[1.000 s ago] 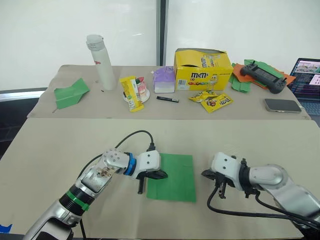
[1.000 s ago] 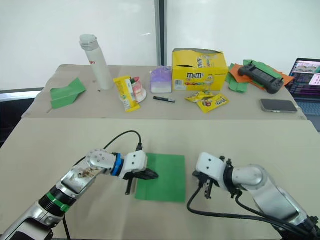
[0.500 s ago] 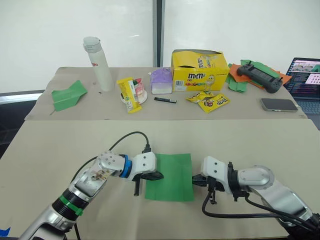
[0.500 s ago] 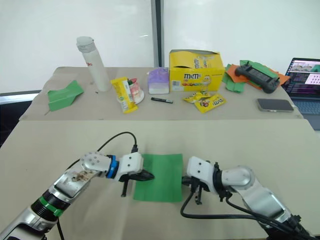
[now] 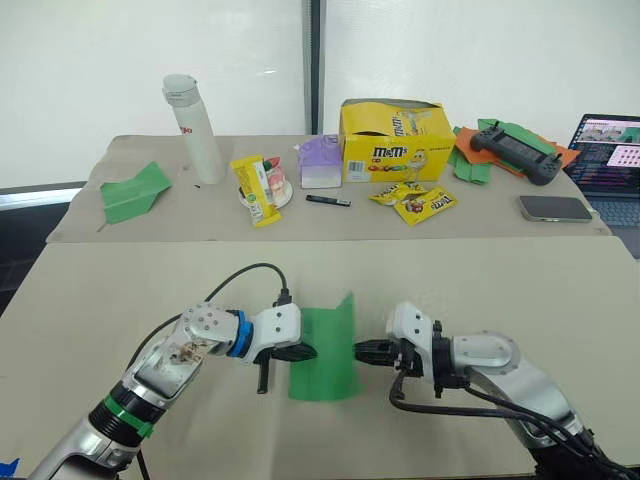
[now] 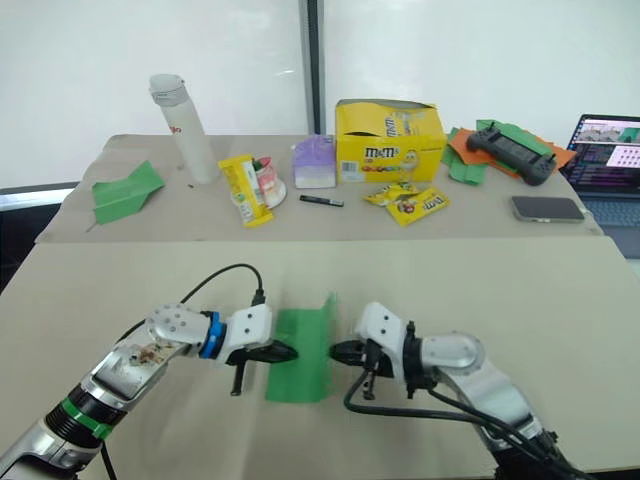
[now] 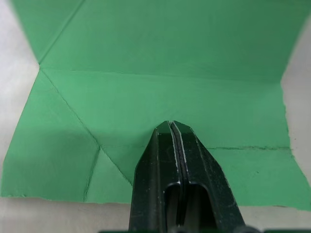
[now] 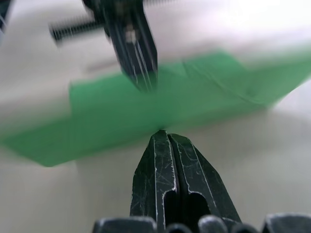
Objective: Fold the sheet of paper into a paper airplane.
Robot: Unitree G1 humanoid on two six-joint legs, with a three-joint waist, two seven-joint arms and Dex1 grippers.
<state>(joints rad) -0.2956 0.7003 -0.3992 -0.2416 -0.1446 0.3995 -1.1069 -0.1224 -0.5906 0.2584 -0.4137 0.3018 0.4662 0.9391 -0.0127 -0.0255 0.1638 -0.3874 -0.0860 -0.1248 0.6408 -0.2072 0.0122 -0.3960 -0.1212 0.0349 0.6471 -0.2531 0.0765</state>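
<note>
Lower centre of my head view, the sheet of paper (image 5: 322, 352) lies on the near table, its right half lifted. My left gripper (image 5: 305, 352), clenched, pins its left half; my right gripper (image 5: 358, 349), also clenched, nudges the raised flap.

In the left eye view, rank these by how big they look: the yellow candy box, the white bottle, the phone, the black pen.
1. yellow candy box
2. white bottle, tall but slim
3. phone
4. black pen, plainly smallest

All four sit on the far table at similar depth, so nearness hardly skews the order.
</note>
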